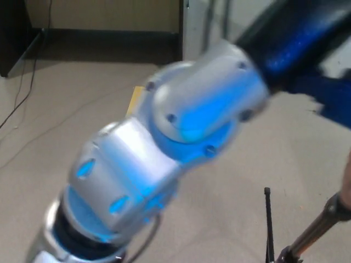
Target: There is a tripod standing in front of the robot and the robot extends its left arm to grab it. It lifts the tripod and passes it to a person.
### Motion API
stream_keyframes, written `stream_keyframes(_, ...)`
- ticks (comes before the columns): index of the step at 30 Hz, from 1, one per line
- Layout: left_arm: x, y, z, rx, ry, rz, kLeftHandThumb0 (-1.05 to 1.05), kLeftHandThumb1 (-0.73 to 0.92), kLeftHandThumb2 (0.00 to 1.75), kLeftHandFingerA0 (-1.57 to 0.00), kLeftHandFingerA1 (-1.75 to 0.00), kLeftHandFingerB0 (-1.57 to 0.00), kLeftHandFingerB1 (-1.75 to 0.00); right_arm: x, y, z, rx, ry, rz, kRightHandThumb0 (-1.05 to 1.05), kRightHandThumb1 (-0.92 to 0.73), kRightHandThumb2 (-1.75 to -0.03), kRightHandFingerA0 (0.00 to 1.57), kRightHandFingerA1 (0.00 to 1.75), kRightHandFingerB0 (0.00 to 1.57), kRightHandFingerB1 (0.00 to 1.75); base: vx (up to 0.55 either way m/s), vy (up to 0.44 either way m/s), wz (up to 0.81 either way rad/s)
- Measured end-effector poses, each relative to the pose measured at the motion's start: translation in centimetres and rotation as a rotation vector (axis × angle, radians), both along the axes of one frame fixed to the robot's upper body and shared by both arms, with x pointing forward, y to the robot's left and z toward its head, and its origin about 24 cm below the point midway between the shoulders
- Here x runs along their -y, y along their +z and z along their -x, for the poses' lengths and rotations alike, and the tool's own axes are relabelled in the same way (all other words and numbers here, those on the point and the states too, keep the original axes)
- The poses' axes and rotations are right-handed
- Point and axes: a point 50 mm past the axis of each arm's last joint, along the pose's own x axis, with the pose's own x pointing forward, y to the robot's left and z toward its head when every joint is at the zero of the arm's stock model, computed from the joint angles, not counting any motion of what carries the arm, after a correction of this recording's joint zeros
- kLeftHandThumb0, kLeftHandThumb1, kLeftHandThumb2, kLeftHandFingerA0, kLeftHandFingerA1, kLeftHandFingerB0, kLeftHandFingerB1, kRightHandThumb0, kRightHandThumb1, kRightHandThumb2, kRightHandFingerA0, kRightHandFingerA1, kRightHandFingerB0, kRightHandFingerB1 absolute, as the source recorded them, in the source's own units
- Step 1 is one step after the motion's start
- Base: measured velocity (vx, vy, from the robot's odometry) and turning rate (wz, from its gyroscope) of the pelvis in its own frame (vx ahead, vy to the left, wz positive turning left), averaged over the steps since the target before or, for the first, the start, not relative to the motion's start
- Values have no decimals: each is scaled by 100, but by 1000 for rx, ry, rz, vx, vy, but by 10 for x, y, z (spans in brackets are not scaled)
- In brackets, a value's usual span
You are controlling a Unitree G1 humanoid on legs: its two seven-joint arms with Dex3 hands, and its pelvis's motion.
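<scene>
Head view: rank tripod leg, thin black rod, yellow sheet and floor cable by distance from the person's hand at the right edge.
From the person's hand, judged by position in the picture:
1. Tripod leg: lower right, running up to the hand.
2. Thin black rod: upright, just left of the leg.
3. Yellow sheet: on the floor centre-left, mostly behind the arm.
4. Floor cable: far left.

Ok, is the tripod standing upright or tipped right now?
Tipped. Its visible leg slants diagonally at the lower right; the rest is out of view, so how it is held cannot be told.

Left arm (164,148) silver with blue glow; tripod (307,235) bronze; floor (66,120) beige; paper (134,98) yellow.
</scene>
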Motion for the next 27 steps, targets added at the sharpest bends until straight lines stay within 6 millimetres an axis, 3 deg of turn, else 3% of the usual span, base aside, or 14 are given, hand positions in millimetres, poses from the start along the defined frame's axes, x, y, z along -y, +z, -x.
stream_keyframes(2,-11,-4,-10,-8,38,-38,-73,46,56,0,0,0,0,2,-5,-1,-16,-48,-22,-41,-70,-61,62,40,37,32,0,0,0)
stream_keyframes(3,-14,-6,-13,-11,47,-52,-74,40,76,0,0,0,0,3,-7,-1,-18,-63,-31,-49,-57,-86,54,55,31,45,0,0,0)
stream_keyframes(4,-17,-7,-15,-12,49,-64,-73,46,55,0,0,0,0,4,-8,-1,-20,-77,-39,-48,-58,-85,52,53,31,45,0,0,0)
stream_keyframes(8,-24,-13,-18,-17,34,-99,-74,46,55,0,0,0,0,3,-12,-1,-18,-100,-61,-48,-57,-84,51,52,31,44,0,0,0)
stream_keyframes(9,-25,-13,-19,-15,33,-103,-78,46,54,0,0,0,0,4,-12,-1,-15,-103,-63,-41,-69,-62,62,40,37,32,0,0,0)
stream_keyframes(12,-38,-14,-24,-17,65,-110,-72,44,54,0,0,0,0,4,-12,-2,-4,-105,-68,-41,-70,-61,61,39,38,32,0,0,0)
stream_keyframes(13,-45,-15,-27,-27,86,-106,-77,43,54,0,0,0,0,4,-12,-2,-3,-105,-68,-48,-58,-84,51,52,31,45,0,0,0)
stream_keyframes(14,-52,-17,-30,-38,107,-99,-78,42,55,0,0,0,0,4,-12,-2,-2,-104,-69,-40,-71,-61,59,38,37,32,0,0,0)
stream_keyframes(17,-74,-25,-39,-77,171,-80,-77,42,55,0,0,0,0,4,-13,-1,1,-101,-71,-41,-71,-61,58,37,37,32,0,0,0)
stream_keyframes(21,-117,-51,-50,-179,281,-33,-66,42,77,0,0,0,0,4,-13,-1,9,-96,-78,-41,-70,-61,58,38,38,32,0,0,0)
stream_keyframes(22,-124,-57,-52,-200,299,-24,-67,41,78,0,-5,0,0,4,-13,-1,10,-95,-78,-48,-57,-84,51,52,32,45,0,0,0)
stream_keyframes(23,-132,-64,-53,-224,323,-14,-64,40,77,0,-5,0,0,4,-13,-1,11,-94,-79,-41,-70,-61,59,38,38,32,0,0,0)
stream_keyframes(25,-148,-81,-55,-278,373,0,-63,38,76,0,-14,0,-3,4,-13,-1,13,-93,-80,-41,-69,-61,58,38,38,32,0,0,0)
stream_keyframes(27,-159,-95,-56,-324,411,8,-61,35,68,-4,-24,0,-1,4,-13,-1,14,-93,-81,-47,-56,-84,51,53,31,45,0,0,0)
